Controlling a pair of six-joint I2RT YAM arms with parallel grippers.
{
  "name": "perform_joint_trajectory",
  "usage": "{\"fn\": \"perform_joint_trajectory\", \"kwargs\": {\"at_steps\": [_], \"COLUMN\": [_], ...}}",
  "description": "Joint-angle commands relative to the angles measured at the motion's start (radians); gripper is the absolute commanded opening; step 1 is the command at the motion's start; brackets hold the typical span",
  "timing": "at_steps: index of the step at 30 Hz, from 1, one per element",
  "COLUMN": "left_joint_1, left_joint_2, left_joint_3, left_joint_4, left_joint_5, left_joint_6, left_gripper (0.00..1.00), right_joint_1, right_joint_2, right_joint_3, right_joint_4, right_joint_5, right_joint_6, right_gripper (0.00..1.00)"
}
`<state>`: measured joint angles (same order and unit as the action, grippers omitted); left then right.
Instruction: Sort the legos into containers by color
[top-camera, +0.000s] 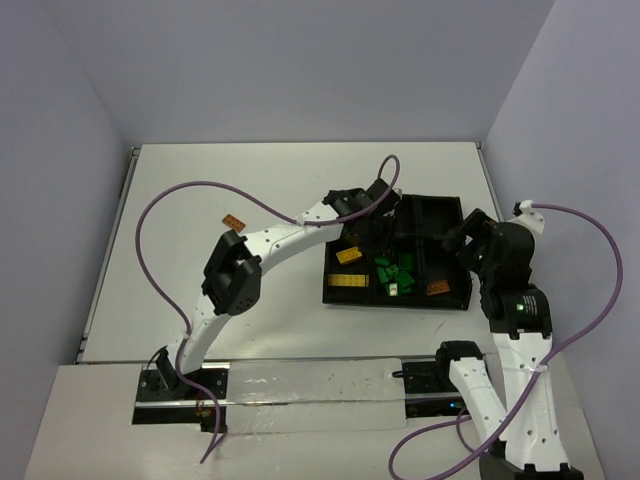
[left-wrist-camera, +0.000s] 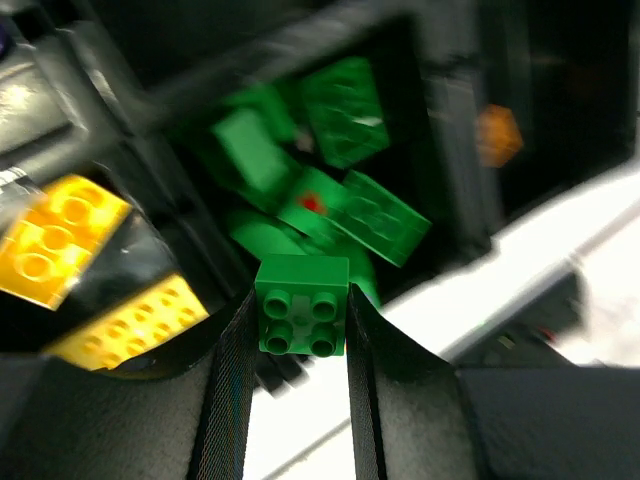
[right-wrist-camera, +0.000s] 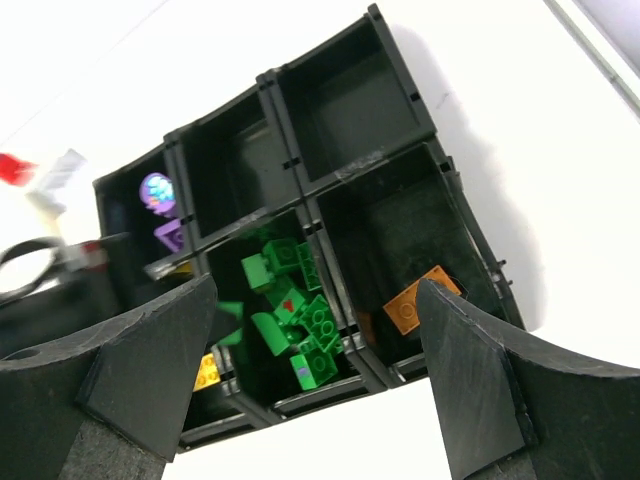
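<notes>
A white worktop (top-camera: 280, 180) was seen from above, with two arms reaching over it from the near edge. Far left, a loose orange brick (top-camera: 233, 221) lay alone on the worktop, well apart from everything else.

The left arm arched right toward a black tray (top-camera: 345, 298). The left end effector (left-wrist-camera: 300, 300) hung above the tray, its fingers pinched narrow on a small green brick (left-wrist-camera: 302, 318), four studs facing the wrist camera. The green pile showed beyond it, blurred.

The tray had six square compartments in two rows. In the near row, from the left: two yellow bricks (top-camera: 349, 268), then a green pile (top-camera: 395, 272), then a single orange brick (top-camera: 437, 288). Purple bricks (right-wrist-camera: 168, 235) sat in the far left compartment (visible only from the right wrist camera). The other two far compartments looked dark and bare.

To the right, the right end effector (right-wrist-camera: 315, 300) hovered over the tray's right side, its fingers spread wide with nothing between them.
</notes>
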<state>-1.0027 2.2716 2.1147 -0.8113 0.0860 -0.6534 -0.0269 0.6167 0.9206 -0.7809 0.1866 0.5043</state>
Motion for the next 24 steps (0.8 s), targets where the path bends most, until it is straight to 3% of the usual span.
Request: {"fn": "perform_joint_trajectory", "kwargs": {"at_steps": [1, 2, 3, 6, 14, 19, 24], "left_joint_1": [0.009, 0.008, 0.008, 0.009, 0.007, 0.024, 0.19], "left_joint_2": [0.004, -0.011, -0.026, -0.061, -0.191, -0.354, -0.52], "left_joint_3": [0.038, 0.018, -0.002, -0.035, -0.069, -0.17, -0.367], "left_joint_4": [0.001, 0.015, 0.031, 0.056, 0.072, 0.067, 0.018], "left_joint_5": [-0.08, -0.08, -0.077, -0.073, -0.068, -0.169, -0.278], "left_joint_6": [0.009, 0.01, 0.012, 0.015, 0.029, 0.04, -0.057], "left_gripper": [0.65, 0.82, 0.91, 0.97, 0.92, 0.88, 0.85], "right_joint_1": [-0.005, -0.005, -0.005, -0.004, -0.004, -0.004, -0.004], "right_joint_2": [-0.057, -0.064, -0.067, -0.07, -0.06, -0.039, 0.026], "right_joint_3": [0.034, 0.032, 0.03, 0.019, -0.007, -0.018, 0.004], "right_joint_4": [-0.029, -0.034, -0.035, -0.03, 0.0, 0.022, 0.032], "right_joint_5": [-0.024, -0.025, -0.025, -0.024, -0.027, -0.064, -0.15], "right_joint_6": [0.002, 0.001, 0.0, -0.001, -0.007, -0.026, -0.052], "right_gripper": [0.88, 0.88, 0.88, 0.88, 0.88, 0.88, 0.88]}}
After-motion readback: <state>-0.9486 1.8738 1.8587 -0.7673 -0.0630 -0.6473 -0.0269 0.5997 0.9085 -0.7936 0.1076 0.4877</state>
